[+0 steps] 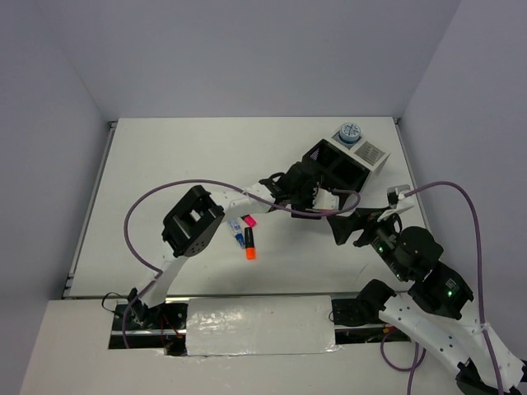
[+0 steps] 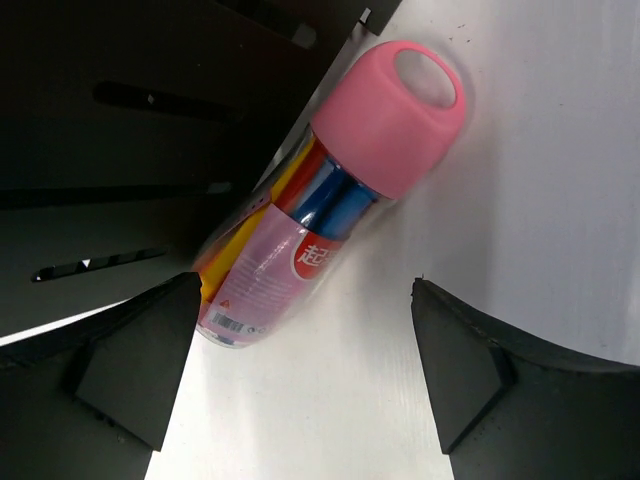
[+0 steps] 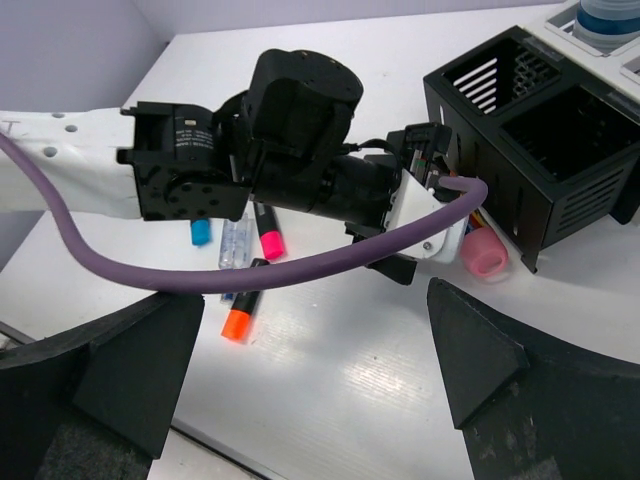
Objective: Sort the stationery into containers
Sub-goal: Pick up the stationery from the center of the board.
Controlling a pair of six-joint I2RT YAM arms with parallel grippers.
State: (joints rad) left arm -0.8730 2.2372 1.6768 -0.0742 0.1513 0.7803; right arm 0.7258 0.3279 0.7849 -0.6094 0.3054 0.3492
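The pink capsule [image 2: 330,190] lies tilted on the table against the black box [image 2: 120,130], its clear end beside my left finger. My left gripper [image 2: 300,380] is open around the table just short of it and shows in the top view [image 1: 321,197]. The capsule also shows in the right wrist view [image 3: 483,255]. My right gripper [image 3: 310,370] is open and empty, above the table right of the highlighters [image 1: 342,226]. The pink-capped [image 1: 249,220], blue-capped [image 1: 238,239] and orange-capped [image 1: 249,252] highlighters and the white-blue marker [image 1: 235,224] lie together at centre. One blue-white roll [image 1: 351,133] sits on the white box [image 1: 372,153].
The black box [image 1: 336,169] and the white box stand side by side at the back right. The left arm's purple cable [image 3: 300,265] hangs across the right wrist view. Walls close the table at the back and sides.
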